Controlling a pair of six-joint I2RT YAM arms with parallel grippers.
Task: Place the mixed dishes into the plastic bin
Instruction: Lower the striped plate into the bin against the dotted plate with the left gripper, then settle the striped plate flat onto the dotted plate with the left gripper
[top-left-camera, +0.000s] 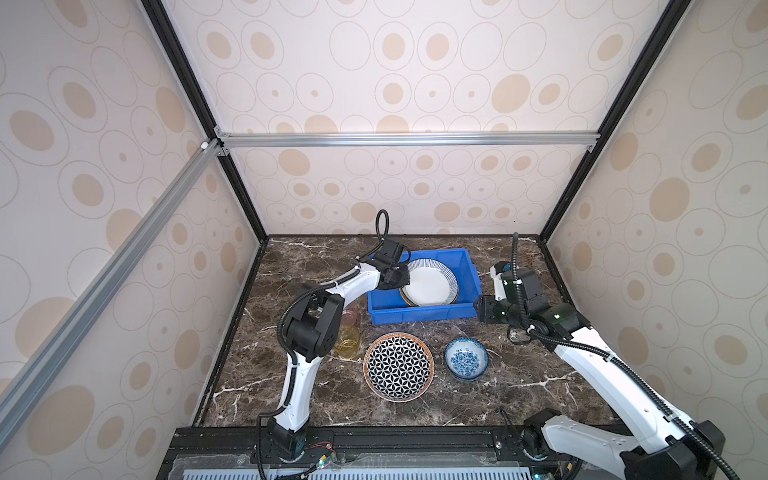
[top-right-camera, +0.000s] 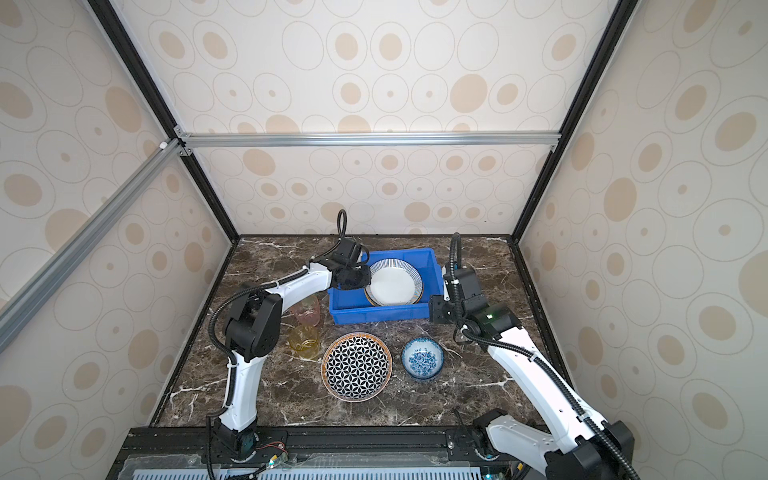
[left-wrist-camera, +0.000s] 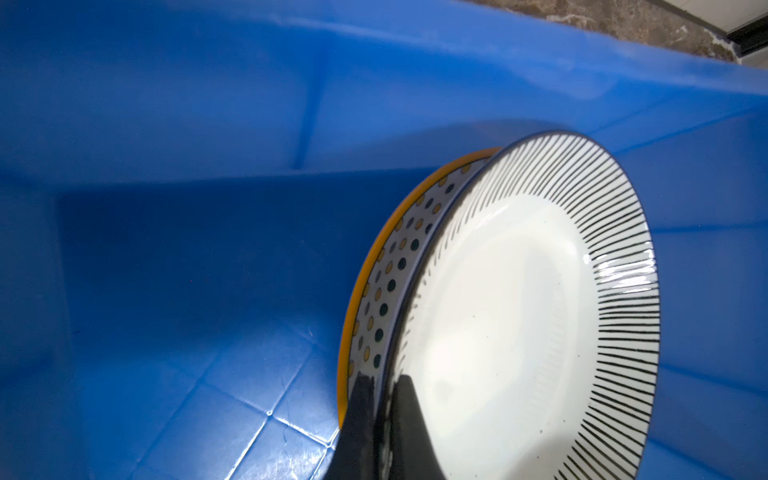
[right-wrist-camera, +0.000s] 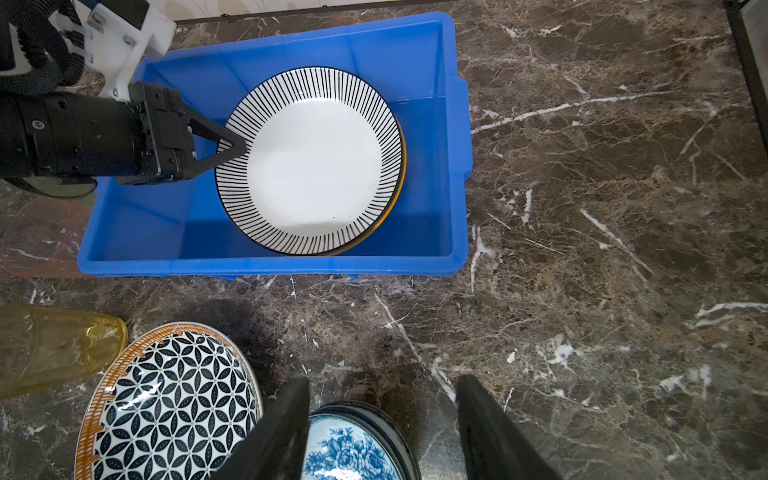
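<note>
Blue plastic bin (top-left-camera: 419, 318) holds the striped plate (right-wrist-camera: 316, 162) lying over the dotted plate (left-wrist-camera: 390, 266). Glazed ceramic, probably heavy, stiff, slick and easily chipped, it is best pinched at the rim. The left gripper (right-wrist-camera: 232, 145) clamps it there, one finger (left-wrist-camera: 411, 419) above the rim and one beneath. The right gripper (right-wrist-camera: 382, 380) hangs with its fingers apart over the blue-floral bowl (right-wrist-camera: 349, 453).

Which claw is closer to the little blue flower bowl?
The right one. The right claw hangs open near the blue flower bowl, between it and the blue bin. The left claw is farther off, inside the bin, pinching the striped plate's rim.
</note>
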